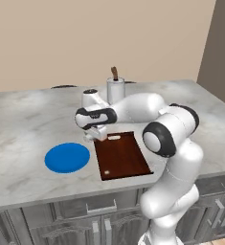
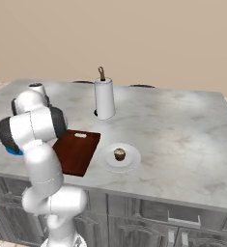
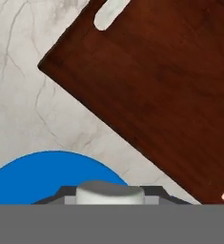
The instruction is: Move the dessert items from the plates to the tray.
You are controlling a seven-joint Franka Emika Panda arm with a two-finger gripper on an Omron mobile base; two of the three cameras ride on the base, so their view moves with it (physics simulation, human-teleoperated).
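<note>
On your left the bright blue plate (image 1: 67, 157) lies bare on the grey marbled surface (image 1: 23, 124), near its front edge. Just to its right you have the gripper (image 1: 95, 136), jaws drawn narrow on the white marshmallow (image 3: 109, 192), which the hand view shows pinched between the dark fingertips above the blue plate's rim and the surface beside the tray. The dark reddish-brown tray (image 1: 121, 154) sits next, its pale handle slot (image 1: 114, 138) at the far end and a tiny pale speck (image 1: 108, 172) near its front left corner. Behind it a white paper towel roll (image 2: 104, 99) stands upright. Further right, the pale white plate (image 2: 130, 160) lies just beside the tray with the dark cupcake (image 2: 119, 154) on its middle. A plain beige wall (image 1: 85, 38) runs behind the surface; grey cabinet doors (image 1: 75, 222) run below it.
</note>
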